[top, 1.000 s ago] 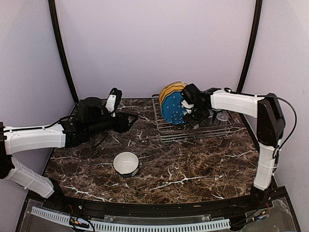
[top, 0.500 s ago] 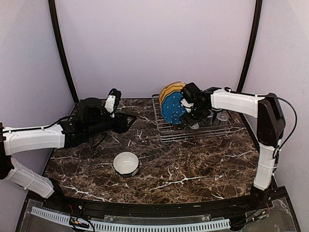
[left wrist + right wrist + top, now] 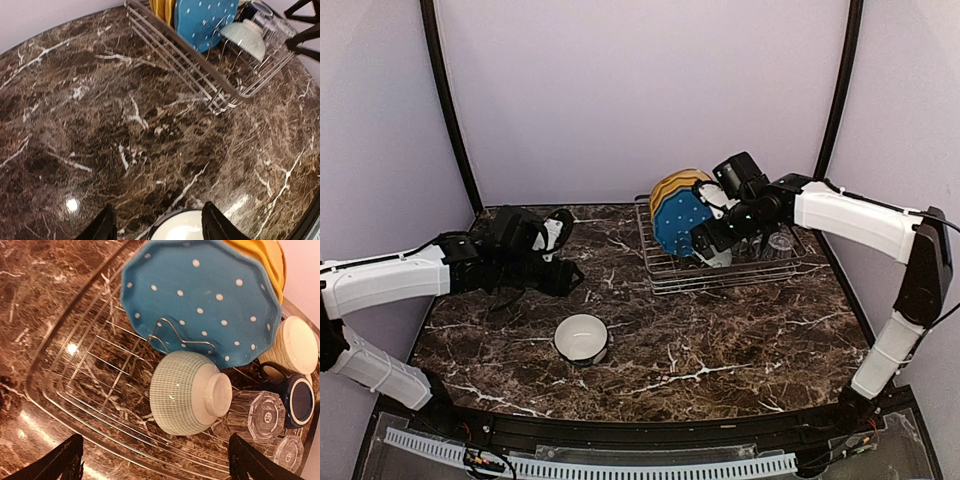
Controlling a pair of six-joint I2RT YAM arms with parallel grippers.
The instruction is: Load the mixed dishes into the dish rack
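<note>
Near the table's (image 3: 720,350) front edge we see a white bowl (image 3: 582,338) not yet racked, so our left gripper (image 3: 157,209) hangs part-open and empty near it, while in the far-right-corner dish rack (image 3: 100,390) the mint-green bowl (image 3: 187,400) lies propped against prongs below our wide-open, empty right gripper (image 3: 155,455).

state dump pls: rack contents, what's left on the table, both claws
rack: dish rack, back right of table
plates in rack: two yellow plates, blue dotted plate, all on edge
other items in rack: mint-green bowl tipped, foot showing; cream mug; navy mug; two glass tumblers
on table: white bowl, upright, front centre
left claw: open, empty, above the white bowl
right claw: open, empty, over the rack
</note>
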